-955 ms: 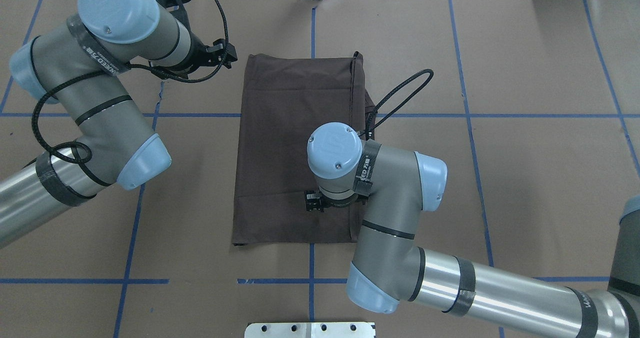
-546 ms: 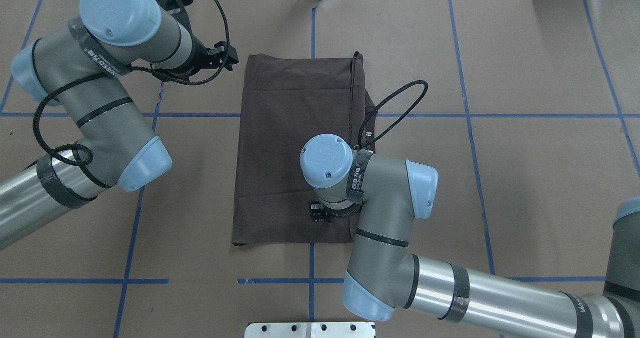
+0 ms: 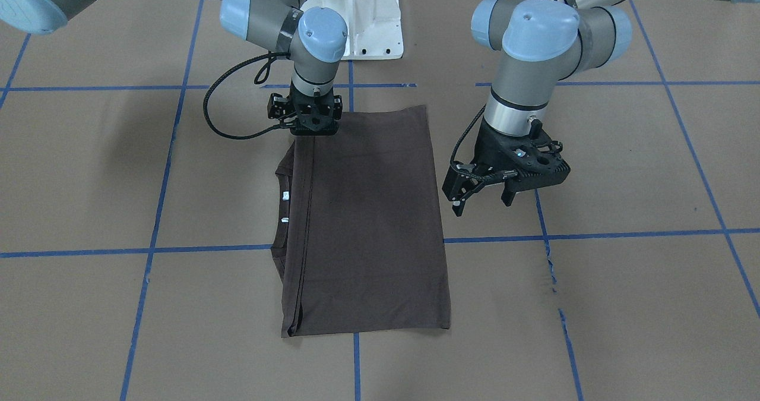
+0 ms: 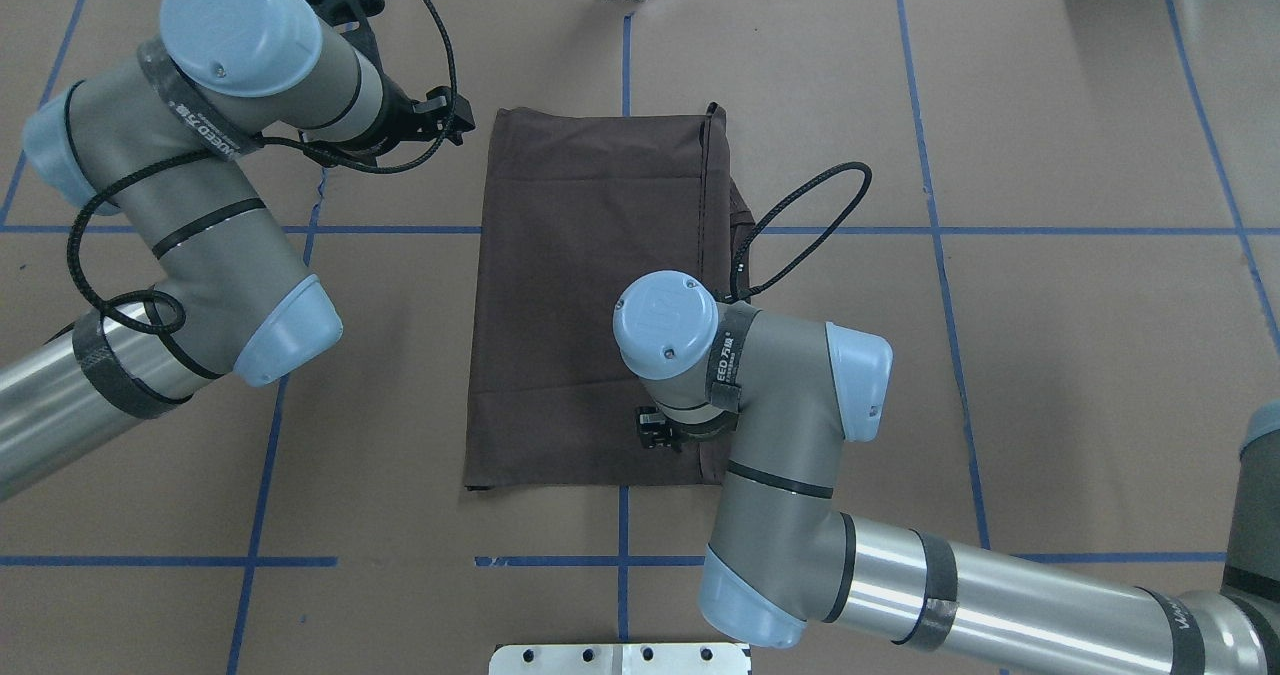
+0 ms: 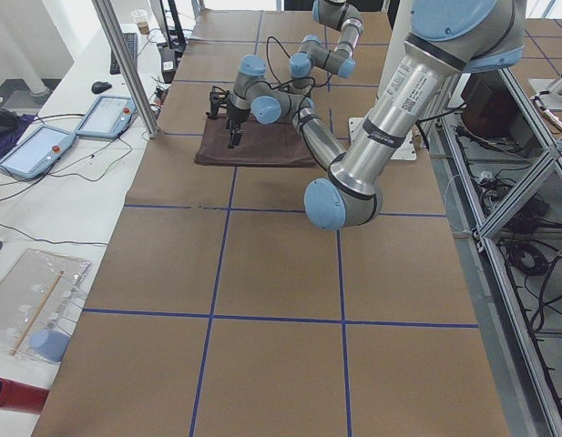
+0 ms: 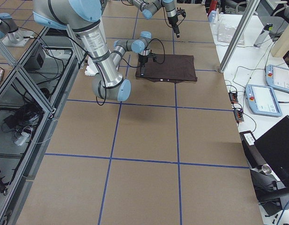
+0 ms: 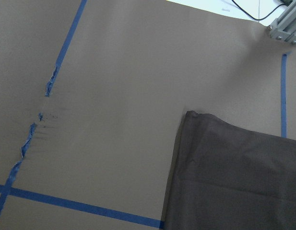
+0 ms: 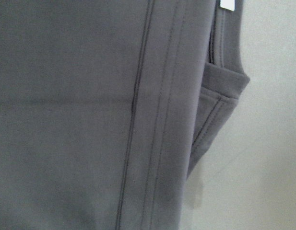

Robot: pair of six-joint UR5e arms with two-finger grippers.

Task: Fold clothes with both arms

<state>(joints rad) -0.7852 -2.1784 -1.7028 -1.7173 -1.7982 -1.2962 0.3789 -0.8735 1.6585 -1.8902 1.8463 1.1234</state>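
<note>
A: Where's the T-shirt [image 3: 368, 223]?
B: Flat mid-worktop [image 3: 623, 169], folded to a long rectangle. Collar and white tags [image 3: 285, 196] stick out along the robot's right edge.
A: Right gripper [image 3: 313, 130]?
B: Pointing straight down at the shirt corner nearest the base. Can't tell if its fingers are apart or together.
A: Left gripper [image 3: 481, 206]?
B: Off the cloth, just beside the shirt's left edge, above the worktop. Fingers apart, holding nothing.
</note>
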